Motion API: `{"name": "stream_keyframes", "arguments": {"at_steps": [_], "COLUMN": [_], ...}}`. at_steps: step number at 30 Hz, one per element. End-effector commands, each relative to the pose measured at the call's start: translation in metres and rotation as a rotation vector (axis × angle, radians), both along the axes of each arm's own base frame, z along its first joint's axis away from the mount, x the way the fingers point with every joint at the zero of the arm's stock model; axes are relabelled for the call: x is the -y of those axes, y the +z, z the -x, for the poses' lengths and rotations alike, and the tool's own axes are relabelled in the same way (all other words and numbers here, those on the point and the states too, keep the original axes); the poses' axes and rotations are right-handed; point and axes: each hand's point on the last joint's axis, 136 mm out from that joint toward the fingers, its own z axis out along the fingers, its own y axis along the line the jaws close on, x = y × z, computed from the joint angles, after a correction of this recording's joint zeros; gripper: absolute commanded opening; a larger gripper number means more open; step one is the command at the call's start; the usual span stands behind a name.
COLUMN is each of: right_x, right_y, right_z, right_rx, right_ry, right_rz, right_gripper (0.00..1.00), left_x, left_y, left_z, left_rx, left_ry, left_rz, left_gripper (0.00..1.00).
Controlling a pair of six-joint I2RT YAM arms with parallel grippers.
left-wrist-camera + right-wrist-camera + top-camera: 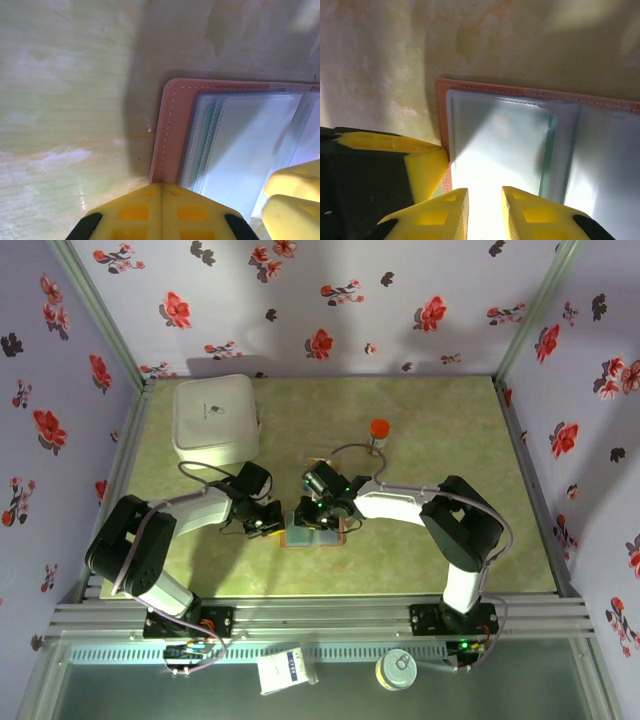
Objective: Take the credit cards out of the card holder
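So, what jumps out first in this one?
Mid-table lies the open card holder, its clear sleeves fanned out. The left gripper sits shut at its brown edge; the right gripper is down at a sleeve near a teal card edge. A white box stands back left.

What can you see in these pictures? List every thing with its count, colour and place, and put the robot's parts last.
card holder: one, brown with pale blue-grey sleeves, lying open mid-table between the grippers
credit cards: count unclear, one teal edge inside a sleeve
box: one, white, far left of the table
small bottle: one, orange cap, far side, right of centre
flat packet: one, white and blue, on the ledge below the arm bases
round tin: one, pale, same ledge
table: one, green
left gripper: one, yellow fingers, shut, at the holder's edge
right gripper: one, yellow fingers, a little apart, over the sleeves
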Motion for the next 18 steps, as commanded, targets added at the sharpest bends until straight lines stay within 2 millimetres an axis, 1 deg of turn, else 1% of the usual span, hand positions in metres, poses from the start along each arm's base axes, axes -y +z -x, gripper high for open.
{"name": "stream_keyframes", "arguments": {"at_steps": [1, 8, 18], "right_x": [-0.001, 0.006, 0.024], "right_y": [-0.006, -0.010, -0.004], "right_z": [0.005, 0.005, 0.002], "right_rx": [-0.031, -0.028, 0.015], "right_ry": [0.001, -0.005, -0.019], "right_rz": [0.018, 0.057, 0.125], "right_gripper": [0.24, 0.24, 0.23], "left_x": [-0.006, -0.007, -0.007], "left_y": [-0.006, -0.006, -0.005], "left_z": [0.008, 0.008, 0.008], "left_rx": [-0.031, -0.031, -0.032], "left_ry": [-0.011, -0.013, -0.014], "left_rz": [-0.035, -0.043, -0.046], "left_gripper": [0.00, 0.00, 0.00]}}
